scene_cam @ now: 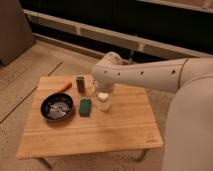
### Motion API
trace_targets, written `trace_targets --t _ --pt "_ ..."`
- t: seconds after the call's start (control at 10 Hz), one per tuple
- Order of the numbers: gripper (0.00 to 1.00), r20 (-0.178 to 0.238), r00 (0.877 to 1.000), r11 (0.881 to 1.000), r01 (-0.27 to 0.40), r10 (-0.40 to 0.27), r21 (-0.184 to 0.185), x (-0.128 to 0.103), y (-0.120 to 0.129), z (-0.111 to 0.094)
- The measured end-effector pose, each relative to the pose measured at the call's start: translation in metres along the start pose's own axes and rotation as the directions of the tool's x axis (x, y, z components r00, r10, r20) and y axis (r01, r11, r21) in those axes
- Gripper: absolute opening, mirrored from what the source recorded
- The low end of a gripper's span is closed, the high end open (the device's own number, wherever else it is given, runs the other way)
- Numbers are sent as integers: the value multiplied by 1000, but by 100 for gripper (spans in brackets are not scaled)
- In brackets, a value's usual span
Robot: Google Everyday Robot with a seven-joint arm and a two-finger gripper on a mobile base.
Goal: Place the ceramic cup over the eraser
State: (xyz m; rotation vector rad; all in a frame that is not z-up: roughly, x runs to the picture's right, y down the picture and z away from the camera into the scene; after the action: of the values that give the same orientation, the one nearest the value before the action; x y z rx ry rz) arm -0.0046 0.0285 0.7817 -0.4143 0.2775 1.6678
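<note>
The ceramic cup point(103, 101), small and pale with a cream top, stands upright on the wooden table point(115, 130) near its middle. The eraser point(80, 84), a narrow dark block, stands upright toward the table's back edge, left of the cup and apart from it. My gripper point(103, 90) hangs from the white arm directly above the cup, its fingers pointing down and open over the cup's top. Whether they touch the cup is unclear.
A round black bowl point(56, 107) sits at the left of the table. A flat teal-green pad point(85, 107) lies between bowl and cup. An orange carrot-like piece point(64, 86) lies behind the bowl. My white arm point(150, 75) spans the table's right back side.
</note>
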Motion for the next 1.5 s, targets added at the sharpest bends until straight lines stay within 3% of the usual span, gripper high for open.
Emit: trace_targets --t 0.3,0.8,1.5 --pt "65 -37 999 1000 26 -26 -8 -8 -14 20" --pt "65 -41 999 1000 31 -31 -6 -9 -12 22" --pt "65 -92 996 1000 13 -12 7 -28 -16 55"
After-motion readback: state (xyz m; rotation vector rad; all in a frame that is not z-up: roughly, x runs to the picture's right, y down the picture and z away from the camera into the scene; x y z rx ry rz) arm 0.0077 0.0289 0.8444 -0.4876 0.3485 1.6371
